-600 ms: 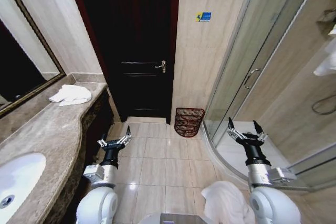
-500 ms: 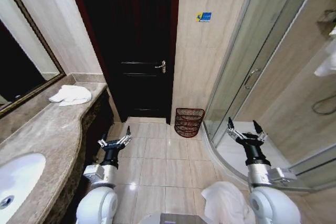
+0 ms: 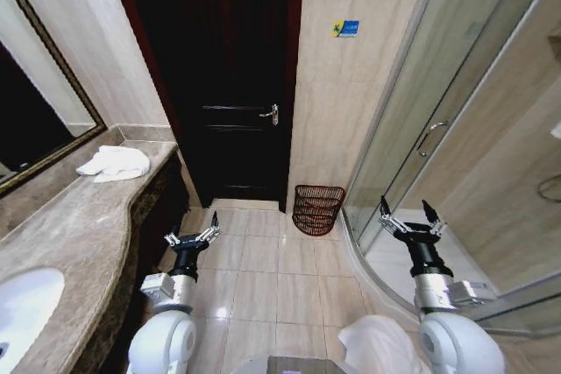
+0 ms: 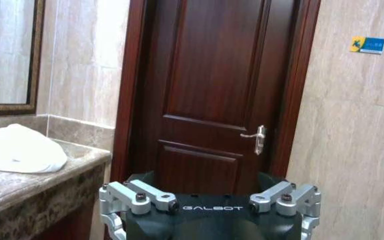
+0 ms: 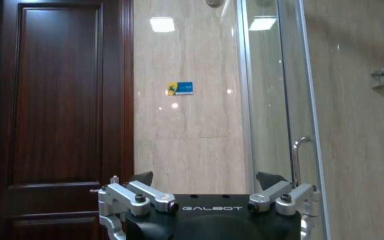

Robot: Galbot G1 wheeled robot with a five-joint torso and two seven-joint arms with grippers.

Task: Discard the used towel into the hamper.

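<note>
We see our left hand (image 3: pixel 191 238) held low over the tiled floor (image 3: pixel 263 269), its fingers spread wide and gripping nothing; our right hand (image 3: pixel 410 220) hangs level with it on the other side, fingers equally splayed and empty. In both wrist views the finger linkages show at the lower frame edge, the dark tips spread apart behind them. The hamper (image 3: pixel 316 209) stands on the floor ahead of and between the two hands, nearer the right one, tucked against the beige wall beside the dark door (image 3: pixel 223 85); we cannot tell what lies inside its weave. The white towel (image 3: pixel 115 163) rests crumpled on the marble table (image 3: pixel 79 234), ahead of and outward from the left hand, at the far end near the mirror (image 3: pixel 31 129); in the left wrist view the towel (image 4: pixel 18 150) is partly cut off by the frame. The sink (image 3: pixel 22 304) is behind the left hand on the outer side, clipped at the picture's edge. The glass shower screen (image 3: pixel 438 111) rises just beyond the right hand, with its handle (image 3: pixel 431 136) above. A white cloth-like shape (image 3: pixel 377 346) lies low beside the right arm, and we cannot make out what it is.
</note>
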